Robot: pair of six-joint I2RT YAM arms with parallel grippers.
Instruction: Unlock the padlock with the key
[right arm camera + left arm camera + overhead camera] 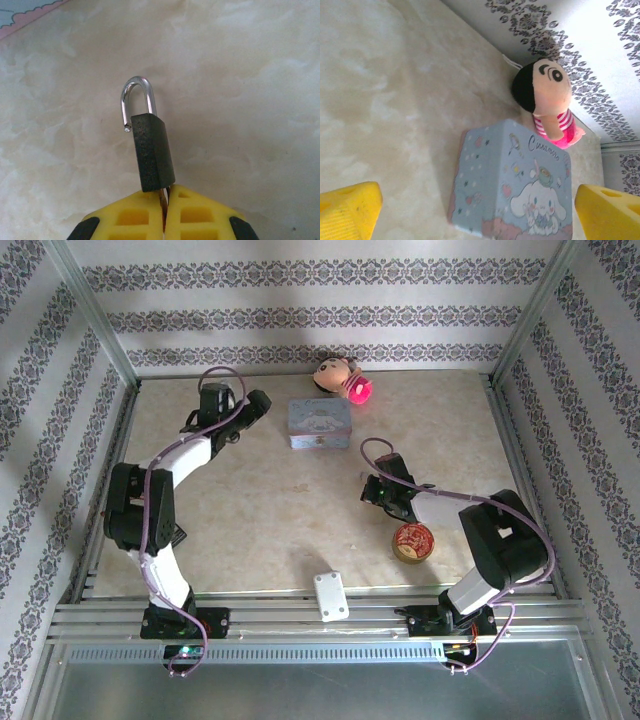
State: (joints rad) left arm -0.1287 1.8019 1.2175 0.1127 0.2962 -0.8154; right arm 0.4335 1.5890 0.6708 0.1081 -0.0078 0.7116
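The padlock (152, 152) is a small dark block with a silver shackle (136, 100). The shackle's free end stands out of the body, swung open. The lock sticks out ahead of my right gripper (166, 192), just above the marbled tabletop. That gripper is shut on the key (163, 200), a thin brassy sliver pinched between the yellow pads and running into the lock's underside. From above, the right gripper (372, 492) sits right of the table's centre. My left gripper (255, 405) is open at the back left, its yellow fingers (350, 210) spread wide with nothing between them.
A pale-blue cartoon tin (320, 423) stands just right of the left gripper, facing it (515, 190). A plush doll (335, 373) in pink lies behind the tin at the back wall. A round red tin (412, 541) sits near the right arm. A white block (330, 596) lies at the front edge.
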